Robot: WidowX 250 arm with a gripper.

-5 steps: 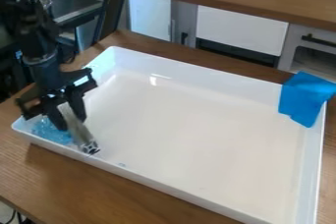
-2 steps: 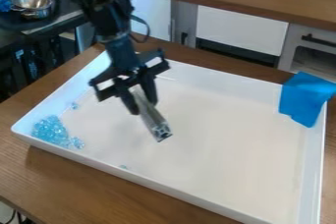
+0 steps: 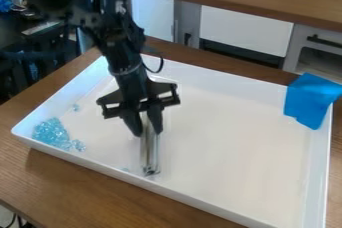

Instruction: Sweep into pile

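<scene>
Shiny light-blue bits (image 3: 51, 131) sit heaped in the left corner of the big white tray (image 3: 234, 157). The black two-finger claw (image 3: 148, 131) pinches a long silvery bar (image 3: 149, 154), maybe metal, over the tray. A bright blue cloth (image 3: 309, 99) covers the far right corner.

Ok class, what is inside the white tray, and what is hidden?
The white tray holds a pile of clear blue pieces in one corner, with a few strays nearby. Whatever lies behind the gripper and its grey bar is covered.
</scene>
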